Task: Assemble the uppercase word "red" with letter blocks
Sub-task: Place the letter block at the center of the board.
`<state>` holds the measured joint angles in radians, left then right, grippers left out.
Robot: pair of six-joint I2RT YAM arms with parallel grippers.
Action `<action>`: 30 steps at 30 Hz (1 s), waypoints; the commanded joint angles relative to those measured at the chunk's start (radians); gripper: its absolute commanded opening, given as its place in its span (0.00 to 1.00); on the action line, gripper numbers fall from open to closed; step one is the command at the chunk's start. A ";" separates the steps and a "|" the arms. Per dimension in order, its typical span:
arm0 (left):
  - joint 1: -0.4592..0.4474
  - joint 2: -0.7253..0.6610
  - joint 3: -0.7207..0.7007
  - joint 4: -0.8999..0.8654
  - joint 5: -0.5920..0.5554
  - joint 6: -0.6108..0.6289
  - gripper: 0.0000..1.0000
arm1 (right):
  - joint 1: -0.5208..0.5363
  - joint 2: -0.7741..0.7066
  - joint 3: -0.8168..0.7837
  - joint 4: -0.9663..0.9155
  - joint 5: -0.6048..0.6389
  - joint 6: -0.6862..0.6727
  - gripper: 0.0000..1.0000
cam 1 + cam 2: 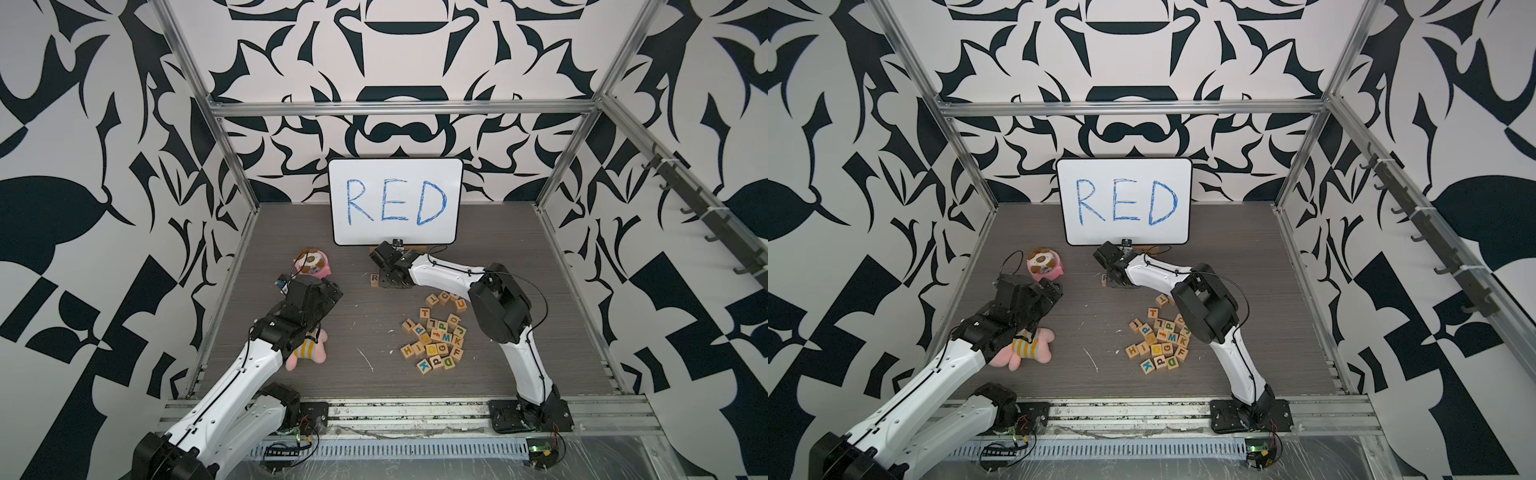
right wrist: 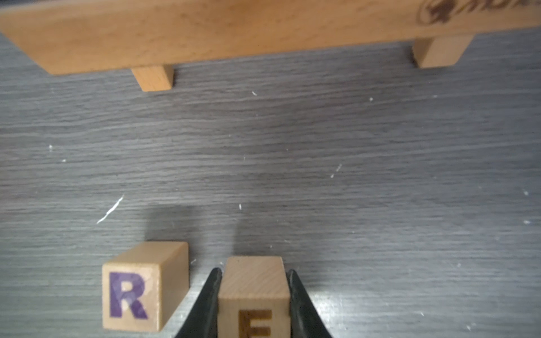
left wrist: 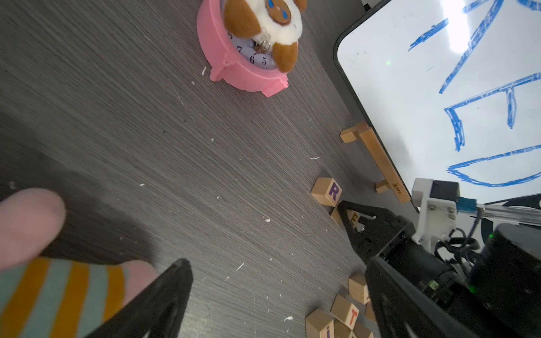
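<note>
Robot lab cell: aluminium frame (image 1: 399, 109), patterned walls (image 1: 83, 166).

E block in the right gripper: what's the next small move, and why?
Probably open the right gripper to leave the E block there: its jaws clamp it beside the R block, narrow gap, both letters facing the same way. Whether it touches the table is unclear.

Bench (image 2: 380, 146): grey wood-grain surface, matt, finely lined, dotted with pale flecks.
R block (image 2: 131, 295): pale wood, smooth and matt; the printed letter is patchy in places.
E block (image 2: 253, 281): pale wood with clear grain on its top face.
Board stand (image 2: 205, 29): light wood, smooth, with a dark stamped mark.
Whiteboard (image 3: 409, 87): glossy white, showing glare.
Clock (image 3: 240, 79): pink plastic, smooth, with a slight sheen.
Plush toy (image 3: 257, 20): fuzzy cloth.
Striped toy (image 3: 58, 292): soft cloth.
Frame (image 1: 399, 109): bare metal with a satin finish.
</note>
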<state>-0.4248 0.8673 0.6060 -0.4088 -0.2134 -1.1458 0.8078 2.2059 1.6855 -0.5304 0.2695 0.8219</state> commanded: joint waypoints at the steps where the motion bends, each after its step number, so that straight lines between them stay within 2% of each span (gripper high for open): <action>1: 0.004 -0.017 -0.023 -0.021 -0.013 -0.003 0.97 | 0.002 -0.012 0.045 -0.029 0.023 0.033 0.27; 9: 0.005 -0.040 -0.031 -0.017 -0.006 -0.008 0.96 | 0.002 0.017 0.077 -0.040 0.007 0.045 0.31; 21: 0.005 -0.028 -0.029 -0.015 0.005 -0.011 0.96 | 0.004 0.004 0.063 -0.021 -0.010 0.049 0.41; 30: 0.004 -0.021 -0.024 -0.014 0.012 -0.012 0.96 | 0.003 0.003 0.065 -0.010 -0.020 0.053 0.36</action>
<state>-0.4244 0.8417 0.5835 -0.4095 -0.2127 -1.1561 0.8078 2.2356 1.7298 -0.5480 0.2485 0.8665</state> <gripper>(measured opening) 0.960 0.364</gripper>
